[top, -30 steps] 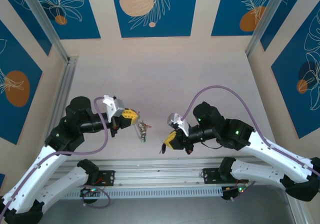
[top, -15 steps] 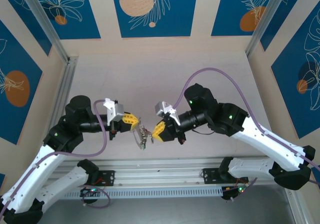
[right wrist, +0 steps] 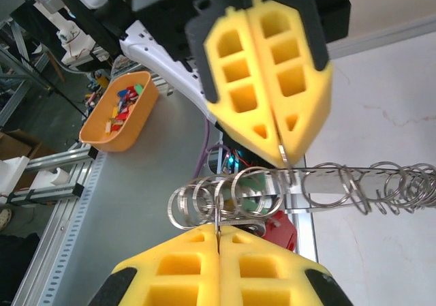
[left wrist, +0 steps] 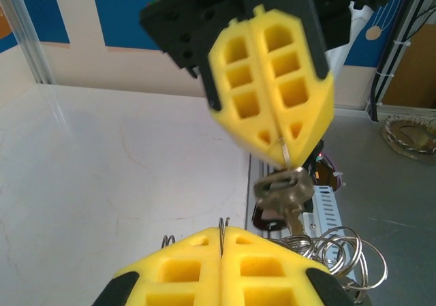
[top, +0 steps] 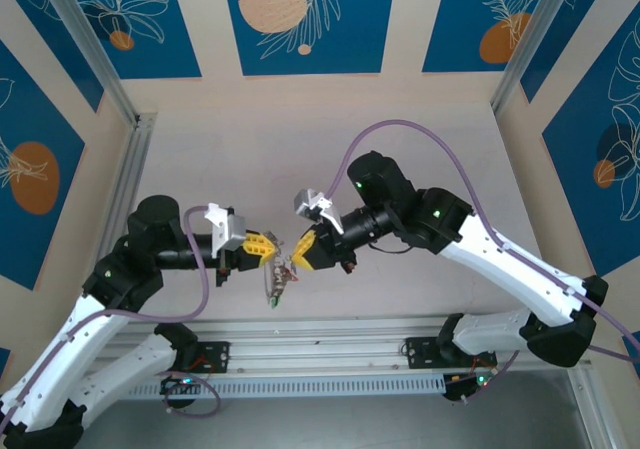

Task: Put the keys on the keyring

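In the top view my left gripper [top: 270,252] and right gripper [top: 298,256] meet tip to tip above the table's near edge. The keyring [top: 275,283] hangs below them. The left wrist view has my left gripper [left wrist: 223,232] shut on the keyring's thin wire, with several small rings [left wrist: 344,255] beside it. Facing it, my right gripper [left wrist: 281,149] is shut on a little ring from which a brass key [left wrist: 291,193] dangles. In the right wrist view my right gripper [right wrist: 218,230] pinches that ring against the keyring [right wrist: 381,178]. A red key head [right wrist: 278,230] hangs behind.
The metal rail [top: 330,354] with both arm bases runs along the table's near edge, just below the grippers. An orange bin [right wrist: 121,112] of coloured bits sits off the table. The pale tabletop [top: 320,159] stretches back to the patterned walls.
My right arm has swung left and slightly up, carrying its key to the left gripper's tip. The left gripper and keyring have shifted a little down.
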Tool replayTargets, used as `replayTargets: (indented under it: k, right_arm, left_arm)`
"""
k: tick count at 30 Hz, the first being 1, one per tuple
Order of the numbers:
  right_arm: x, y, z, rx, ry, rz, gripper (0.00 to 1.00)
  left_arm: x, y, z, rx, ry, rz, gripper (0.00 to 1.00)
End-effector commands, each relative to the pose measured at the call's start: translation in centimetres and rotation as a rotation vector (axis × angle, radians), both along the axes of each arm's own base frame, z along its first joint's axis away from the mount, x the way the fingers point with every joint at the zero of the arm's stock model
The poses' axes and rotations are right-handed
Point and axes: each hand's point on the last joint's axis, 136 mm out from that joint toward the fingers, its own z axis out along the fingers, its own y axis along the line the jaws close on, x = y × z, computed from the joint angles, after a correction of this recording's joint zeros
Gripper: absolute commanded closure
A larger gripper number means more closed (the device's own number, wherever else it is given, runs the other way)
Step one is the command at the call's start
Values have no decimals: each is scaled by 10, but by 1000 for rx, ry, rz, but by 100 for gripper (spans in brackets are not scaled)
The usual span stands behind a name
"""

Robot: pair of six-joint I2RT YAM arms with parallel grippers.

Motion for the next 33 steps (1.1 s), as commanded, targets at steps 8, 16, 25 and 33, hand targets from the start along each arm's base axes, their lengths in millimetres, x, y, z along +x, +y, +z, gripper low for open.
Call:
replayTargets:
  k: [8,16,25,33]
  right_arm:
    - [12,3,2,26,90,-9,100]
    - [11,6,2,26,118,5,100]
    - [5,10,-6,-23,155,32,100]
    - [10,13,-16,-55,162,15,100]
  left_arm:
    - [-12,-4,18,-28,-58,-66,100]
    - [-11,-4,20,-29,-77,-48,100]
    - [-4,-2,17,-6,-96,-1,100]
    - [-3,-3,16,-1,-97,0,100]
